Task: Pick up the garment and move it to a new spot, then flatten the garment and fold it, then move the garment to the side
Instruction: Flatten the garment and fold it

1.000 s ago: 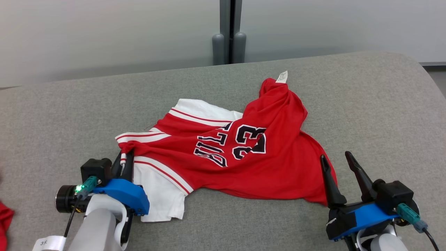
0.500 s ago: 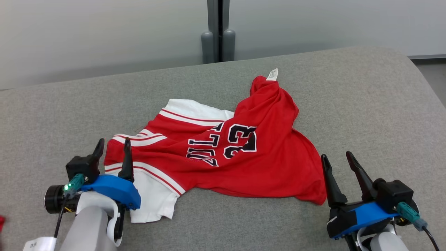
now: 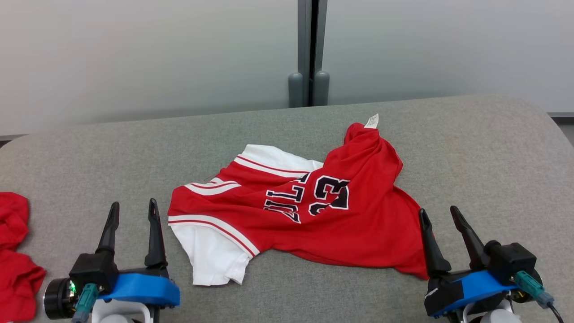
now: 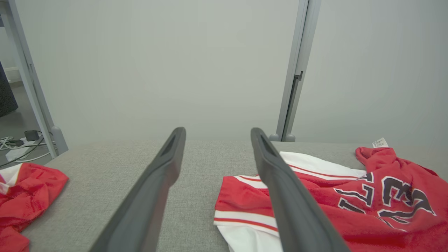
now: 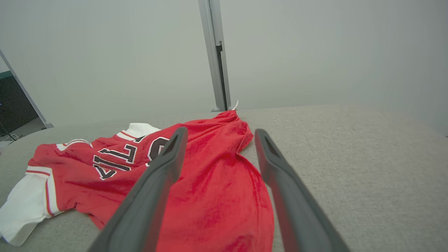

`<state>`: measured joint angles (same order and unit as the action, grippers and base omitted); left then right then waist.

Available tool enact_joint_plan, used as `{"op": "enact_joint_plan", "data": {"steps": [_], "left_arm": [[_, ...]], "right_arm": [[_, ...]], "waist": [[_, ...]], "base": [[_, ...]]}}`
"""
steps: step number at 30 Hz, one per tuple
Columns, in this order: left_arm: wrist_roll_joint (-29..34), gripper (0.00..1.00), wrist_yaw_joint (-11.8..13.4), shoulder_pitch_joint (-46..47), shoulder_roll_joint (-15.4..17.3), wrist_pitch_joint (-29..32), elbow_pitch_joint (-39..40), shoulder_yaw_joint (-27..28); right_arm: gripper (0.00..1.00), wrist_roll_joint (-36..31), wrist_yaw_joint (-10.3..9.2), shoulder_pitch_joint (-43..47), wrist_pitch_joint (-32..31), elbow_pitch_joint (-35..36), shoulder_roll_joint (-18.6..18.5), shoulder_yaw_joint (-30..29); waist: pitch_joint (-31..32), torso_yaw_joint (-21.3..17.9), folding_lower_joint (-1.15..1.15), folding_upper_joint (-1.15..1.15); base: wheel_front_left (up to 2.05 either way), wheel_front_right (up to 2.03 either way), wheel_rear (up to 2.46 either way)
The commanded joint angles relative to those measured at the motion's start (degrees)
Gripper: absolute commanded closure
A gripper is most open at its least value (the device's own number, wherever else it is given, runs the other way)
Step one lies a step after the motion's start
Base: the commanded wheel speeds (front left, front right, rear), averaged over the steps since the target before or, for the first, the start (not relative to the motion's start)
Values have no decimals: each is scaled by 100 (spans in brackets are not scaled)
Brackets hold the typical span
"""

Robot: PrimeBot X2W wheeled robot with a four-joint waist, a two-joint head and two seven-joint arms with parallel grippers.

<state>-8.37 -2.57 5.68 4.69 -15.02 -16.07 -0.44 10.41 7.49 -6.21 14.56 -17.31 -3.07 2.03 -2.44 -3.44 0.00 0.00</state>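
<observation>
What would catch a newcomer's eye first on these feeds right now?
The red and white jersey with dark lettering stands out first, lying crumpled and unfolded in the middle of the gray padded surface. Next come the open left gripper beside its white sleeve and the open right gripper at its red hem, neither holding cloth. A second red garment sits at the far left edge.

Garment sprawls over mid surface, bunched high twd far edge. Bare strip along far edge & whole right side. Left edge: 2nd red cloth heaped; gap btw it & garment holds left gripper, jaws apart. Partition w/ post just behind far edge.
</observation>
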Motion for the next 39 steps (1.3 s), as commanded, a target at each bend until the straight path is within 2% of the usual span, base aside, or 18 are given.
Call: {"op": "enact_joint_plan", "data": {"steps": [1, 12, 26, 32, 39], "left_arm": [[45, 0, 13, -127, -38, -19, 97, 48], [233, 0, 37, -683, -101, -19, 448, 177], [385, 0, 35, -749, -144, -19, 269, 221], [335, 0, -55, -583, -156, -19, -19, 139], [189, 0, -194, -364, -171, -19, -839, -11]], "right_arm": [[0, 50, 2, 98, 27, 45, 10, -13], [0, -33, 2, 353, -91, 327, 18, -28], [0, -137, 2, 665, -330, 592, 19, -199], [0, -173, 2, 542, -358, 249, 18, -238], [0, -187, 2, 305, -255, -490, 18, -226]], "waist": [[53, 8, 0, 0], [234, -19, 0, 0], [258, -63, 0, 0], [203, -92, 0, 0], [76, -160, 0, 0]], "base": [[0, 0, 0], [0, 0, 0], [0, 0, 0], [0, 0, 0], [0, 0, 0]]}}
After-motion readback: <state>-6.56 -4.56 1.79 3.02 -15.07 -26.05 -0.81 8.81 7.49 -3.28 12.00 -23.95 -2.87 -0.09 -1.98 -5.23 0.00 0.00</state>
